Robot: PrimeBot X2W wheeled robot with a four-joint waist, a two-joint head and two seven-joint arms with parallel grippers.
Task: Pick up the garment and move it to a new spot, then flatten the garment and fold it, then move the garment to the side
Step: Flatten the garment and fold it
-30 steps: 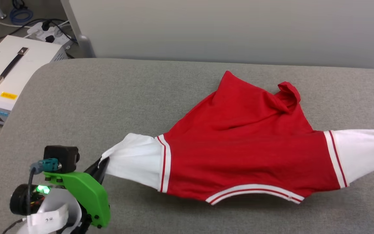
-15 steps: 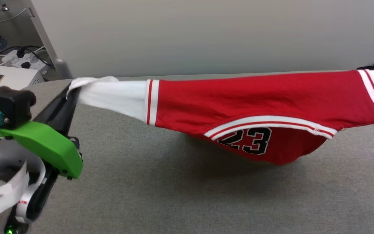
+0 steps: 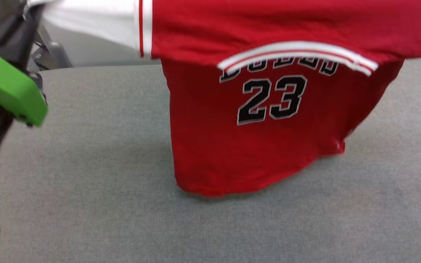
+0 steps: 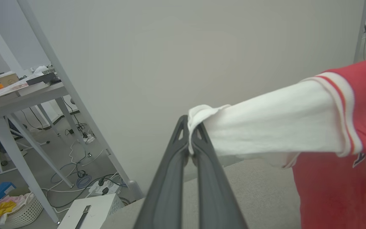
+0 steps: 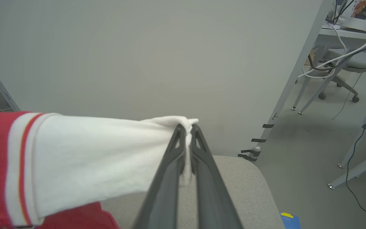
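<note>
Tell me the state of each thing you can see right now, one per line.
left hand: shut on one white sleeve end.
right hand: shut on the other white sleeve end.
garment: hanging spread by its sleeves, number side toward the head camera, hem low by the table.

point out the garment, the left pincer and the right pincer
garment point(image 3: 254, 153): head view, red front below the 23
left pincer point(image 4: 190, 133): left wrist view, between fingertips shut on the white sleeve
right pincer point(image 5: 187, 132): right wrist view, between fingertips shut on the other sleeve
</note>
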